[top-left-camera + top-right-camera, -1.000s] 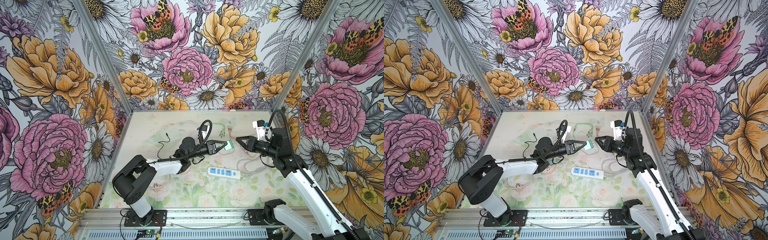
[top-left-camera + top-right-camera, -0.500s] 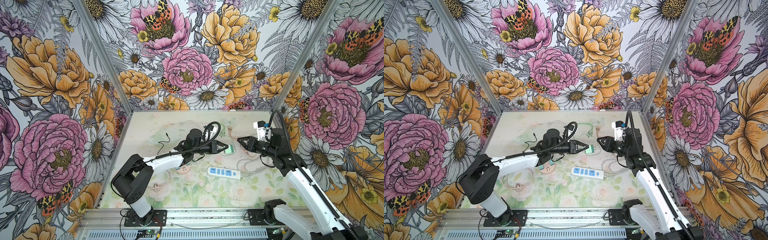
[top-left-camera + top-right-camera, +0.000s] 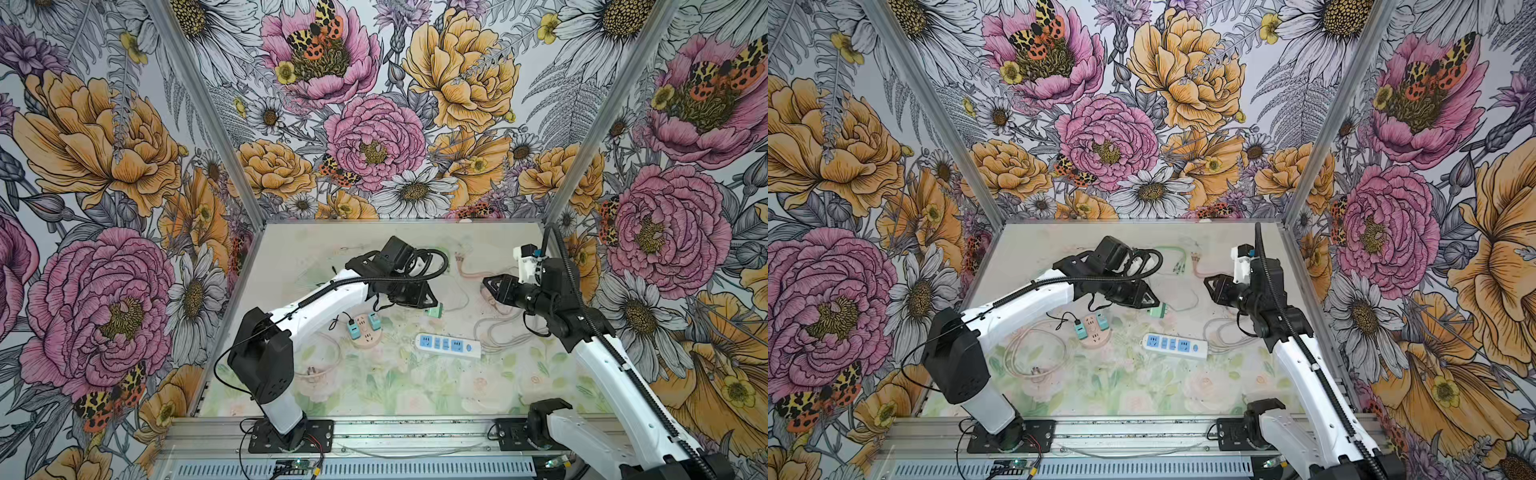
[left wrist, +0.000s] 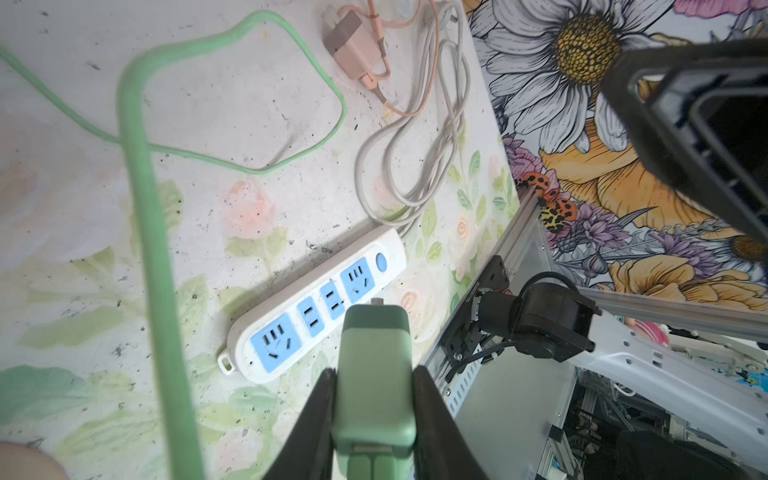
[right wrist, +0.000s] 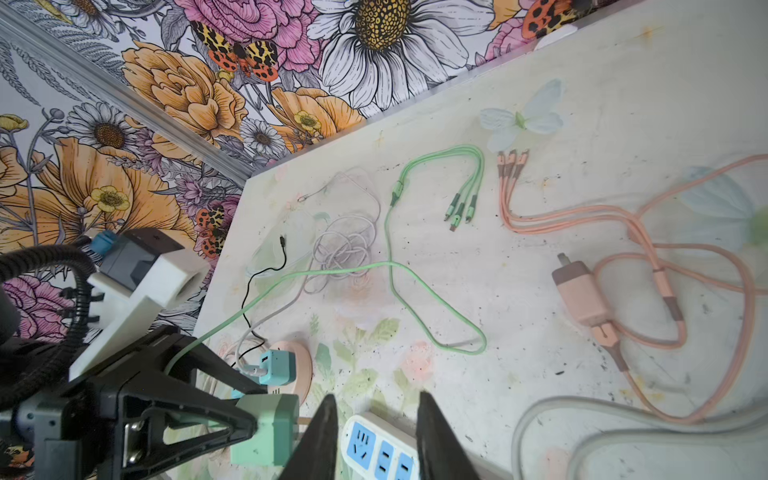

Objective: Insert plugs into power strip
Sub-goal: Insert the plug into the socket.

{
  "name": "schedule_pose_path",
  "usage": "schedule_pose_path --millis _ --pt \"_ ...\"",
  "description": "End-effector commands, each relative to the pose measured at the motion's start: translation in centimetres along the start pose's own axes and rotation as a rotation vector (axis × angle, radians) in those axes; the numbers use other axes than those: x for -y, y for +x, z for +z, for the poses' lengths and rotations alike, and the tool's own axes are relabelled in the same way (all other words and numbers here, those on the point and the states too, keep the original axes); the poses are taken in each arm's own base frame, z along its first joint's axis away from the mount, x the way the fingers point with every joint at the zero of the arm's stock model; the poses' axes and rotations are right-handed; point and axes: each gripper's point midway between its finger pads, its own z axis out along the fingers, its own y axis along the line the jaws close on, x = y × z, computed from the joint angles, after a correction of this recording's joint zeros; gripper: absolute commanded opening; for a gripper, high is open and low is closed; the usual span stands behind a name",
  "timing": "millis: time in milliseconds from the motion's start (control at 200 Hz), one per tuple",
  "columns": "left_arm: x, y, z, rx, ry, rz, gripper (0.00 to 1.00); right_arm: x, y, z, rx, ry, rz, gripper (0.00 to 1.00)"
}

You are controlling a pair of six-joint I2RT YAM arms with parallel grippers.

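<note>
Flower-printed walls close round a pale, scuffed tabletop (image 3: 415, 399), where the white power strip (image 3: 449, 345) lies flat with its blue sockets facing up. My left pincer (image 4: 374, 370) is pinching the green plug (image 4: 376, 345) by two opposite flat sides. It holds the plug clear of the table, near the strip and just off its far side, with the prong end pointing away from my wrist. I judge this plug to be a light, hard plastic cube with smooth sides, so it could twist in a loose pinch. The flat sides near the cable end are the right place to grip, since that leaves the prongs free. Its green cable (image 4: 141, 208) trails loose and may tug as I turn. The strip looks light too and may slide under a push. My right pincer (image 5: 376, 397) hangs beyond the strip's far right end, jaws spread and empty, touching nothing. Two teal plugs (image 3: 353, 331) stand on a round pink socket block (image 3: 365, 338) near my left arm. Off by the strip's grey cord (image 4: 415, 166), the pink-brown plug (image 4: 351, 48) lies on its side.
</note>
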Motion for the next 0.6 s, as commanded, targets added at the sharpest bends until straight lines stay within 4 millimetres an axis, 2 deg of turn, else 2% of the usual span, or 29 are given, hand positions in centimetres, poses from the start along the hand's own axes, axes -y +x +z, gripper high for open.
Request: schedule_pose_path --millis 0,180,320,370,395,590 --pt "-2.9 3.4 0.1 -0.155 -0.161 -0.003 0.09 1.3 -0.3 -0.4 0.032 0.068 -0.016 0.33" --pt "-3.5 4.0 1.0 -0.178 -0.245 0.002 0.07 2.0 0.3 0.0 0.016 0.092 -0.006 0.32" --pt "-2.6 4.0 1.7 -0.203 -0.263 0.054 0.06 2.1 0.1 0.1 0.019 0.097 -0.009 0.32" --pt "-2.5 3.7 1.3 -0.203 -0.275 0.06 0.06 2.0 0.1 0.0 0.02 0.095 -0.009 0.32" --pt "-3.2 4.0 2.0 -0.237 -0.302 0.058 0.06 2.0 0.1 0.0 0.02 0.095 -0.01 0.32" --pt "-2.7 3.6 1.3 -0.285 -0.356 0.206 0.06 2.5 0.5 0.1 0.018 0.108 -0.005 0.32"
